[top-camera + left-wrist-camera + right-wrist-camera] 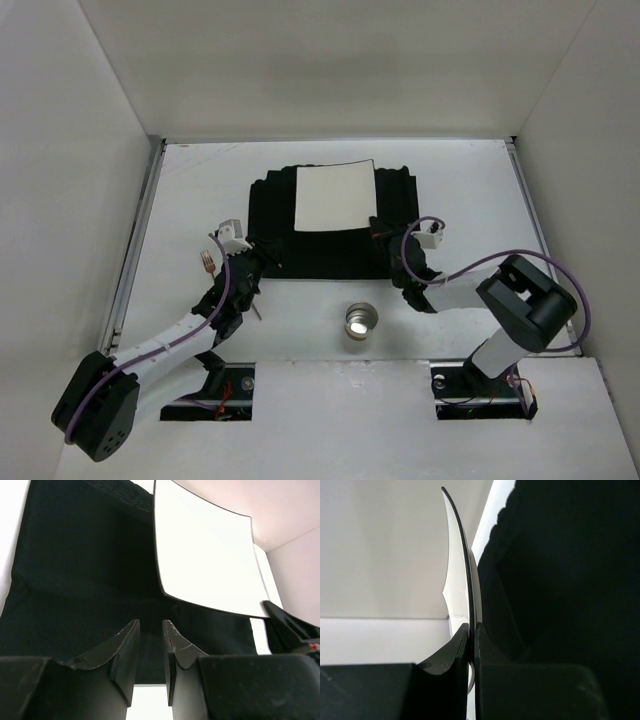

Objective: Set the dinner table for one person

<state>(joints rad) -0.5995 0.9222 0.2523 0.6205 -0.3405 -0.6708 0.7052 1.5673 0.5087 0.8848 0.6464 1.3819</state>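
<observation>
The white dinner table [460, 190] carries a black ribbed placemat [270, 210] with a white square plate [335, 195] held above its far middle. My right gripper [385, 245] is shut on the plate's near right edge. In the right wrist view the jaws [471, 626] pinch the thin plate [457, 565] edge-on, beside the placemat [560, 580]. My left gripper [262, 262] is slightly open and empty over the placemat's near left edge. In the left wrist view it [151, 622] hovers over the placemat [75, 580], with the plate [205, 555] beyond.
A metal cup [360, 322] stands on the table in front of the placemat, between the arms. A small fork [207, 262] lies left of the left arm. Metal rails run along the table's sides. White walls enclose the table.
</observation>
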